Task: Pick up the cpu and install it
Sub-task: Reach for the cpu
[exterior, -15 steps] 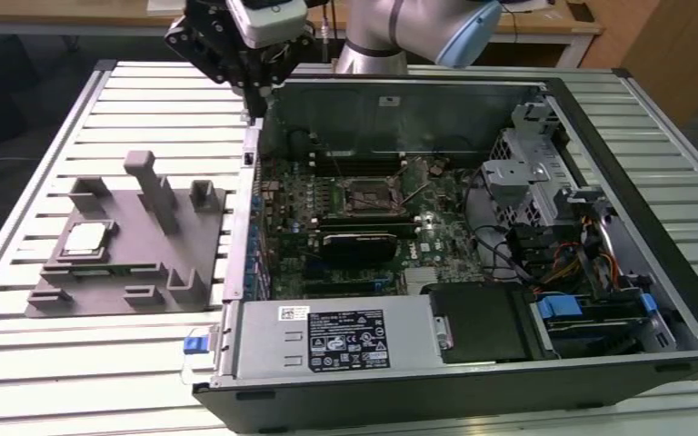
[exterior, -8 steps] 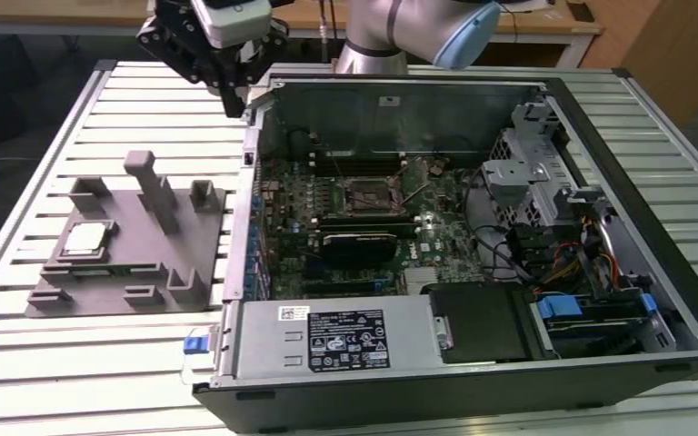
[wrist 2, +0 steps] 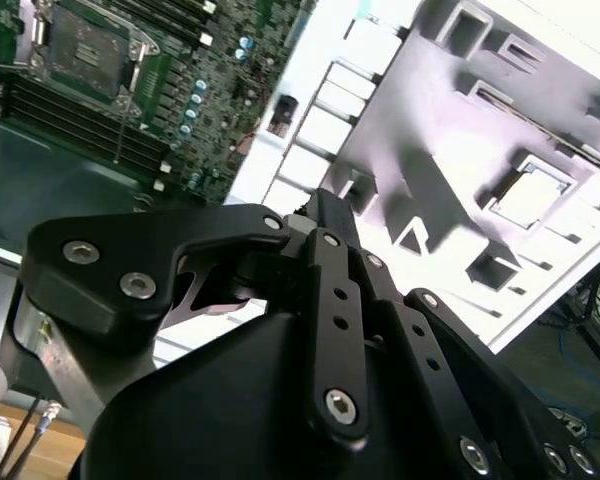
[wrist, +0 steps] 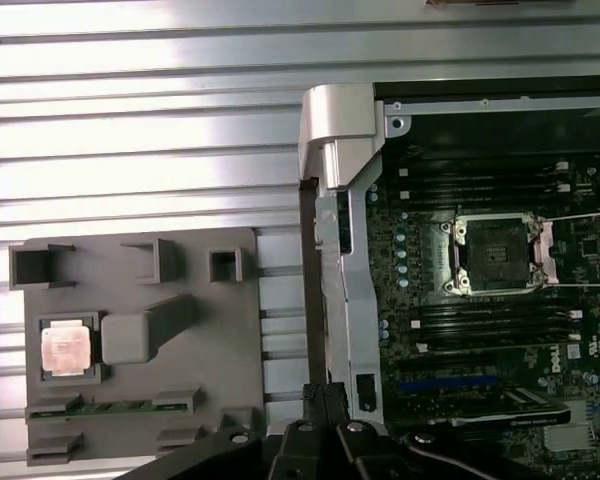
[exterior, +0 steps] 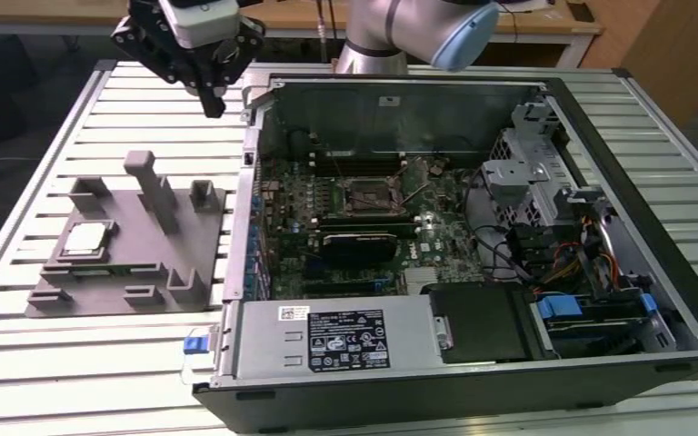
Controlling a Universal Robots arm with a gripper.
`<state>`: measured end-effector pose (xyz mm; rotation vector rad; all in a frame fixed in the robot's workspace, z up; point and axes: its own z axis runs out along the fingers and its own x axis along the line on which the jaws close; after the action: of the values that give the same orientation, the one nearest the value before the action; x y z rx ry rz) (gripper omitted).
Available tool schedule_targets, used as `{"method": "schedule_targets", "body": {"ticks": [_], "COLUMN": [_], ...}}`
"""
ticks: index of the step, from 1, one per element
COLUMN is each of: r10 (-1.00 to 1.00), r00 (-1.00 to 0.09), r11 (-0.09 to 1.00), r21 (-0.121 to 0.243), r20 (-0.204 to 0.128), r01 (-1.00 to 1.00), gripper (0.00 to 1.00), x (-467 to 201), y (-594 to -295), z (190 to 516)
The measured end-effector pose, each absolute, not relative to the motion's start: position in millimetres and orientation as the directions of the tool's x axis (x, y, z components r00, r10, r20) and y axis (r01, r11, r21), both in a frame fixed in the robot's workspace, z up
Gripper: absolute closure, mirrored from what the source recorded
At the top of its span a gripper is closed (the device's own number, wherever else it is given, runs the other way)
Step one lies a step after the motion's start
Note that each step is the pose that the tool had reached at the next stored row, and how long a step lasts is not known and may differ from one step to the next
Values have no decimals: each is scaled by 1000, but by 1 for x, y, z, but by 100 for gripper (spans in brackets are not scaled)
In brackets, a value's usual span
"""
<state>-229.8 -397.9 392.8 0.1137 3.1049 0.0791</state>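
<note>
The cpu [exterior: 86, 238] is a small silvery square lying flat in a pocket of the grey fixture plate [exterior: 106, 298] at the exterior view's left. In the first wrist view the cpu [wrist: 65, 348] glares pale against the plate [wrist: 215, 340]. My gripper [exterior: 214, 107] hangs high above the table, behind the plate and beside the case's back corner. Its fingers are shut, with nothing held. The dark socket [exterior: 367, 194] lies open on the motherboard, and I also see the socket [wrist: 495, 252] in the first wrist view. The second wrist view shows my gripper [wrist 2: 325, 200], the cpu [wrist 2: 528, 195] and the socket [wrist 2: 85, 40].
An open computer case [exterior: 250, 163] lies on its side on the slatted metal table [exterior: 119, 363]. Its power supply [exterior: 324, 338], drive cage [exterior: 531, 173] and cables line the inside. Upright posts [exterior: 155, 186] rise from the fixture plate close to the cpu.
</note>
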Motion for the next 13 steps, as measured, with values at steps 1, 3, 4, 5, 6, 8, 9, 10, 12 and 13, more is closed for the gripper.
{"method": "schedule_targets", "body": {"ticks": [1,3,4,5,6,8,9,10,12,13], "r10": [74,74,75,75,75,76,76,76,77,77], "r00": [-997,-997,-997,-997,-997,-997,-997,-997,-997,-997], "r11": [996,996,996,996,996,996,996,996,996,996], "r21": [52,52,52,52,52,52,52,52,52,52], "r20": [-32,-32,-32,-32,-32,-32,-32,-32,-32,-32], "r01": [72,73,73,73,74,74,74,74,75,75], "gripper": [89,89,89,89,89,89,89,89,89,89], "x": [-233,-238,-241,-244,-246,-252,-255,-258,-265,-268], "y": [-398,-398,-398,-398,-398,-398,-398,-398,-398,-398], "z": [393,393,393,393,393,393,393,393,393,393]}}
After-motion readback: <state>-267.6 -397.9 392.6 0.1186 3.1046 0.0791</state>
